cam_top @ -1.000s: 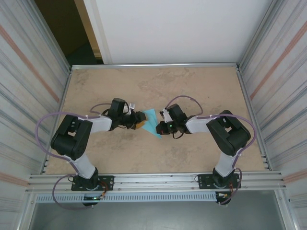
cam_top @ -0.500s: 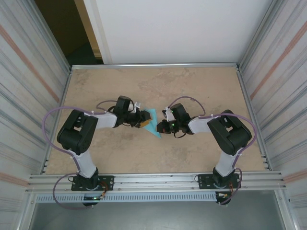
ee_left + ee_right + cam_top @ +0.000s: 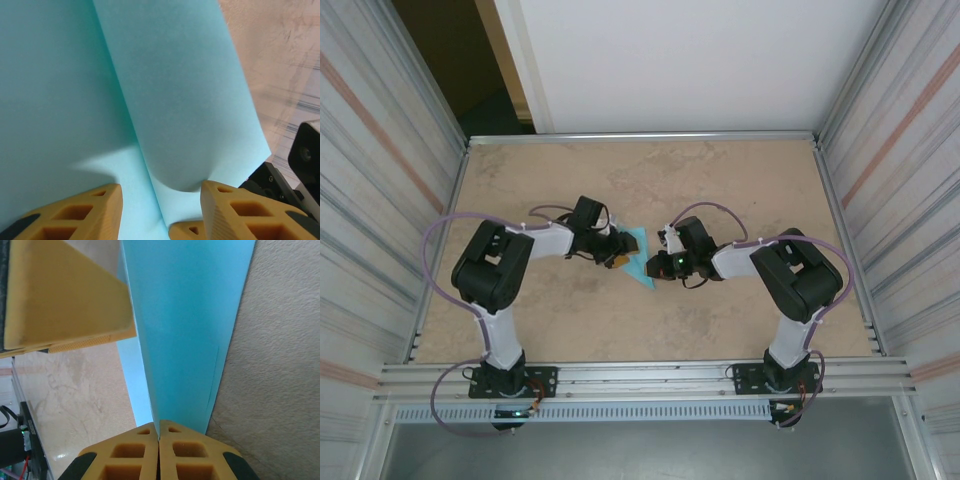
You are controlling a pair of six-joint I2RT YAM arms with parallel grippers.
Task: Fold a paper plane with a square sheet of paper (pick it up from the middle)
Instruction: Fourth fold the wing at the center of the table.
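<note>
Obs: paper plane [image 3: 638,256] likely light, limp, stiffest along its folds. Right gripper [image 3: 159,432] pinched shut on its edge; left gripper [image 3: 160,200] half-open astride its crease, probably the best hold.

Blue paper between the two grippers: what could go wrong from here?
1. The right gripper pinches the blue paper only at a narrow folded edge; a tug could make it slip or tear.
2. The left gripper stands open astride a bulging flap; closing there may set a crooked crease.
3. Both grippers sit close together over the paper, so a small move might make them bump.
</note>
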